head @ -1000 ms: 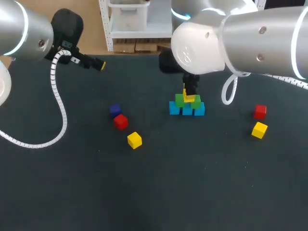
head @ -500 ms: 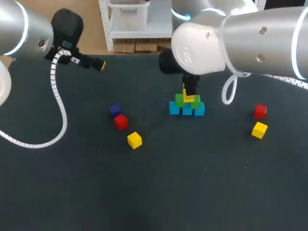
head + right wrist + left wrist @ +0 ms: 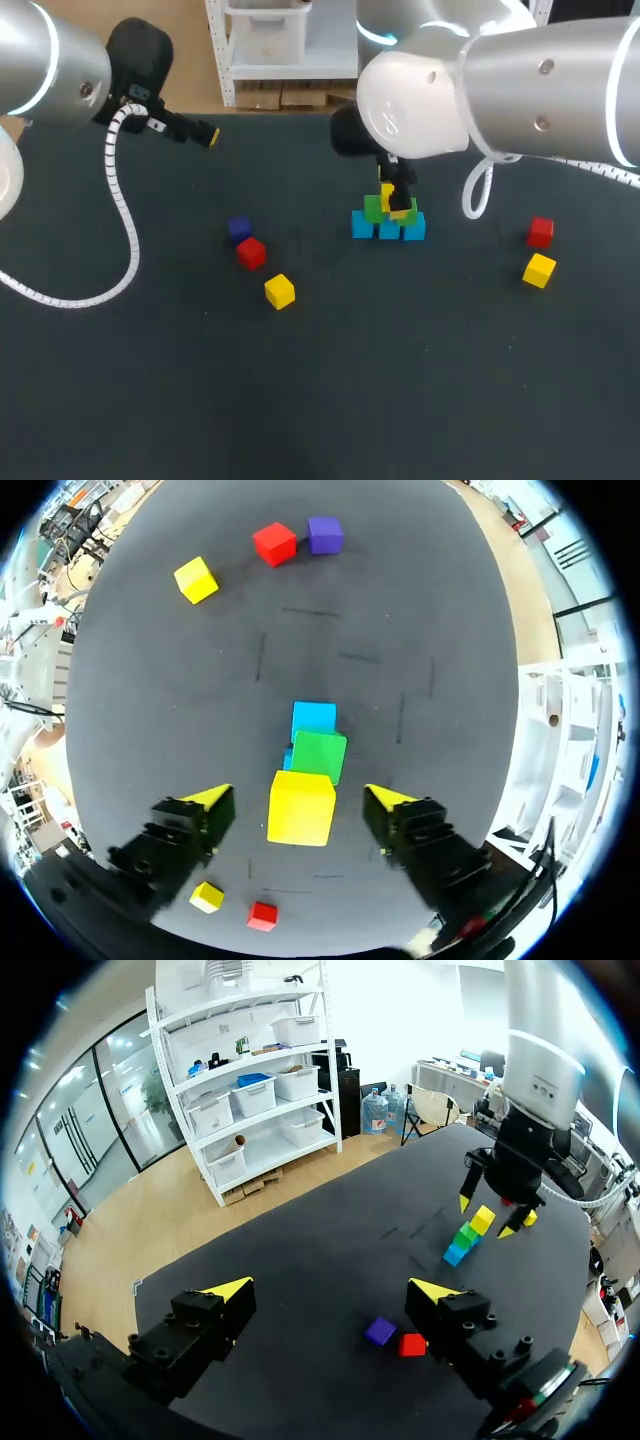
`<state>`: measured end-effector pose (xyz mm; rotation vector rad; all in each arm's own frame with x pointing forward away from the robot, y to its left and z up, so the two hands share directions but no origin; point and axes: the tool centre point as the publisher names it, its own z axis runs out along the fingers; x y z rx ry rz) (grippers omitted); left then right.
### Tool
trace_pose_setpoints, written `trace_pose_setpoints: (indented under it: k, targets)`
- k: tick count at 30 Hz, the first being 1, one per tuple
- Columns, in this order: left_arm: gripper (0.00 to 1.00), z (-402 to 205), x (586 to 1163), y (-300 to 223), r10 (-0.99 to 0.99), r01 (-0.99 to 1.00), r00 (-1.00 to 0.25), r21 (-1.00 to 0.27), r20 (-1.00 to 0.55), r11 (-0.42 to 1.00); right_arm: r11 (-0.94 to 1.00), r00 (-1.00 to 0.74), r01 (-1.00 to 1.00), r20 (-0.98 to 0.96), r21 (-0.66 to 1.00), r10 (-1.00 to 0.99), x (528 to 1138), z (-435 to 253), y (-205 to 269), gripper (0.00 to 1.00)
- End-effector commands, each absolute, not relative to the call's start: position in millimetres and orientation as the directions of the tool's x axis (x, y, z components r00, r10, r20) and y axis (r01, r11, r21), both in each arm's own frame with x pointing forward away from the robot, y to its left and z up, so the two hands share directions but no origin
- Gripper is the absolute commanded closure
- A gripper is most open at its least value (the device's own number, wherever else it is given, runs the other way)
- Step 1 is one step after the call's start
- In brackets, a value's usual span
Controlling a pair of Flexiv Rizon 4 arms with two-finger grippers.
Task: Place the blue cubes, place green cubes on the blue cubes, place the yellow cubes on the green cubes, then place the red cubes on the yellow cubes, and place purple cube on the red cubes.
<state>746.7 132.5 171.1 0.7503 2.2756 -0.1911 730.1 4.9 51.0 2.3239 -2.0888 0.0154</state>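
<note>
Right wrist view: plain, bright yellow cube (image 3: 300, 808)

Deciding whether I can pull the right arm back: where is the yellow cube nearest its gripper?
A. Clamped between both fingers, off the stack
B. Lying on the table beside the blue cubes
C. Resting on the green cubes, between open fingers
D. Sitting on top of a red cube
C: the yellow cube rests on the green cubes, and the tips of the right gripper stand clear of it on both sides.
</note>
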Motion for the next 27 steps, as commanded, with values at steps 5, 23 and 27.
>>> trace_pose_setpoints:
  k: [5, 23, 27]
  targets:
    - [0.00, 171.0, 747.1, 133.9, 0.461, 0.572, -0.568, 0.076, -0.682, 0.817, -0.057, 0.058, -0.998, -0.026, -0.038, -0.998, 727.8, 72.3, -8.8, 0.00]
    - [0.00, 171.0, 747.1, 133.9, 0.461, 0.572, -0.568, 0.076, -0.682, 0.817, 0.197, -0.183, -0.979, -0.191, -0.060, -0.964, 706.9, 100.5, -56.4, 0.00]
    - [0.00, 171.0, 747.1, 133.9, 0.461, 0.572, -0.568, 0.076, -0.682, 0.817, 0.202, -0.184, -0.976, -0.189, -0.080, -0.965, 700.3, 108.0, -64.5, 0.00]
